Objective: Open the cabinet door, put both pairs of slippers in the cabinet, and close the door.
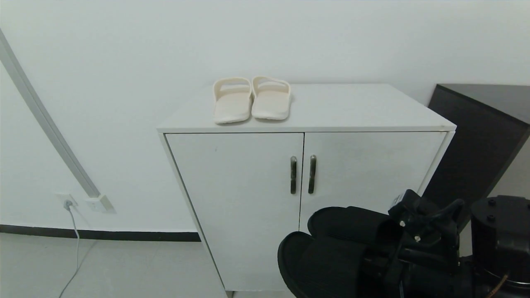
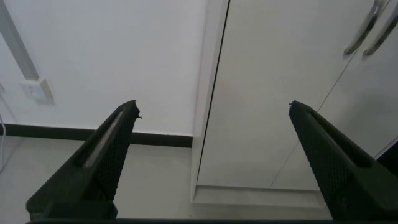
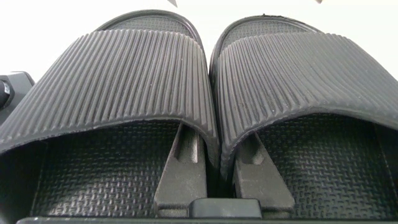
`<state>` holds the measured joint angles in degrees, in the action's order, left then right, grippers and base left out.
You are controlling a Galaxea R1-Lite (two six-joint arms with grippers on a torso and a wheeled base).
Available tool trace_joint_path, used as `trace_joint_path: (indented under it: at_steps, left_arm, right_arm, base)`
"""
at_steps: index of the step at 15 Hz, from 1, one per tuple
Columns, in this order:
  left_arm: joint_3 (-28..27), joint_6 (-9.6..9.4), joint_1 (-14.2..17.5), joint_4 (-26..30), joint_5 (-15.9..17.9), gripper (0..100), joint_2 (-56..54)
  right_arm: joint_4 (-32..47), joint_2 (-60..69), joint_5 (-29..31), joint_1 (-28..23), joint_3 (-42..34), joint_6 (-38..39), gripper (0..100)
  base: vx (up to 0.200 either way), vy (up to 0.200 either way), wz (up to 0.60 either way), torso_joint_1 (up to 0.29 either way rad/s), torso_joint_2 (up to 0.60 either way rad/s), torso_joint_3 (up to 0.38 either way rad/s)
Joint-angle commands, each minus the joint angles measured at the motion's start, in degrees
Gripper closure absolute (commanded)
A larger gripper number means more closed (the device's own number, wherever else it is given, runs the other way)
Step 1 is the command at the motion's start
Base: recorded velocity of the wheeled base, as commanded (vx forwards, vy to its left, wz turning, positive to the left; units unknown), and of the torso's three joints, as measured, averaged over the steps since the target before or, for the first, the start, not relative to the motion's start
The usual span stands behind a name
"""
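Observation:
A white cabinet (image 1: 306, 107) stands against the wall with both doors shut, its two dark handles (image 1: 293, 174) side by side at the centre seam. A cream pair of slippers (image 1: 251, 99) lies on its top, toward the left. Low in front of the right door, my right gripper (image 1: 414, 236) is shut on a black pair of slippers (image 1: 331, 252). One finger sits under each strap, pinching the inner walls of the black slippers (image 3: 149, 74) together. My left gripper (image 2: 213, 109) is open and holds nothing, facing the cabinet's left door (image 2: 280, 93) near its bottom corner.
A dark cabinet (image 1: 480, 145) stands close to the white one's right side. On the wall to the left are a slanted conduit, a socket (image 1: 67, 200) and a hanging cable. Bare floor (image 1: 103, 269) lies to the left of the cabinet.

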<state>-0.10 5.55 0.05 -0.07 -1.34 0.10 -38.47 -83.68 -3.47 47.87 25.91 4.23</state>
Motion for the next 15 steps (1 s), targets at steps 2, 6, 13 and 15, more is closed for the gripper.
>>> trace_joint_path:
  at_steps: [2, 6, 13, 15]
  left_arm:
    - [0.0, -0.10, 0.0, 0.0, 0.0, 0, 0.1]
    - [-0.1, -0.10, 0.0, 0.2, 0.1, 0, 0.1]
    - [-0.1, -0.10, -0.1, 0.2, 0.1, 0, 0.5]
    - [-13.8, 4.38, -0.3, 2.8, 0.1, 0, 3.7]
  right_arm:
    - [0.0, 0.0, 0.0, 0.3, -0.3, 0.0, 100]
    - [-1.3, -0.1, 0.0, 1.3, -1.5, 0.0, 100]
    - [-3.4, -0.3, 0.0, 1.3, -2.9, -0.1, 100]
    - [-3.6, -0.4, 0.5, 1.3, -2.7, 0.0, 100]
  base:
    - [0.000, 0.000, 0.00, -0.139, 0.48, 0.339]
    - [0.000, 0.000, 0.00, -0.104, 0.46, 0.347]
    - [0.000, 0.000, 0.00, -0.037, 0.38, 0.347]
    - [0.000, 0.000, 0.00, 0.000, 0.07, 0.063]
